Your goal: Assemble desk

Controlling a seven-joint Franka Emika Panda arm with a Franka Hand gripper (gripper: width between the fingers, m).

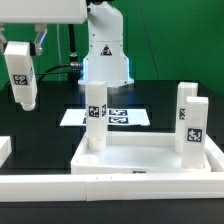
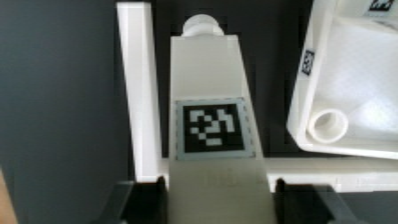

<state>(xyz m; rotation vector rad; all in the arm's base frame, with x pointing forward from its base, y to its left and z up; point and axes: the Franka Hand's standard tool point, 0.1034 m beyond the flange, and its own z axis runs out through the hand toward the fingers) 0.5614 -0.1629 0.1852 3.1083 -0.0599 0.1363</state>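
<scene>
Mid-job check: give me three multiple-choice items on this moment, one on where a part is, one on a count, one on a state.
1. Where is the held leg?
A. In the air on the exterior view's left
B. Lying on the marker board
C. Standing in the top

2. How many legs stand upright in the top?
A. None
B. Three
C. Four

3. What is the gripper doing?
A. Hanging open and empty
B. Gripping a leg
C. Pressing on the top

Answers:
1. A: the leg hangs above the table beside the top.
2. B: three legs stand at its corners.
3. B: the wrist view shows the tagged leg between the jaws.
</scene>
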